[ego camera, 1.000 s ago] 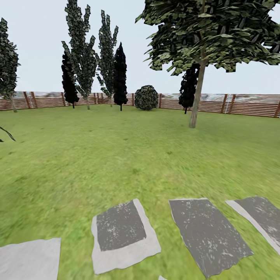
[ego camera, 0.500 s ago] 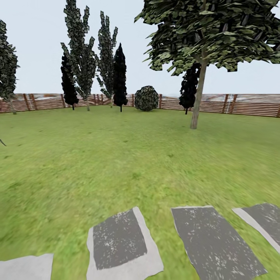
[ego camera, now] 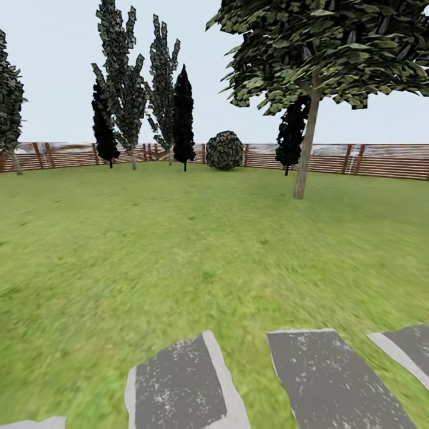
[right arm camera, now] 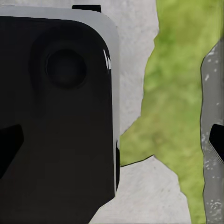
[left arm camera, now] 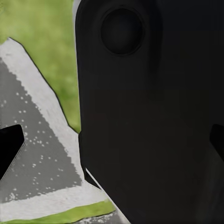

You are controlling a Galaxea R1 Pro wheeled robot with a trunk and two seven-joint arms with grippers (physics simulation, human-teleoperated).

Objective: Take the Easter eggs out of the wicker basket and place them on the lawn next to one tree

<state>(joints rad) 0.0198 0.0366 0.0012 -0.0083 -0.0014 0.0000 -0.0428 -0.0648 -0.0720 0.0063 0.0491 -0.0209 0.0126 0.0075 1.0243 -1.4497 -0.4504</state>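
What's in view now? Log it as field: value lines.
ground: lawn
foreground: grey slabs
nearest tree: broad-canopy tree, right of centre
far trees: dark cypresses by the fence
shrub: round bush at the fence
left gripper: tips at the left wrist view's edges, state unclear
right gripper: same, state unclear

Lawn (ego camera: 179, 238) looks like soft mottled grass, stepping stones (ego camera: 179, 387) rough speckled grey stone, fence (ego camera: 369, 159) slatted brown wood.
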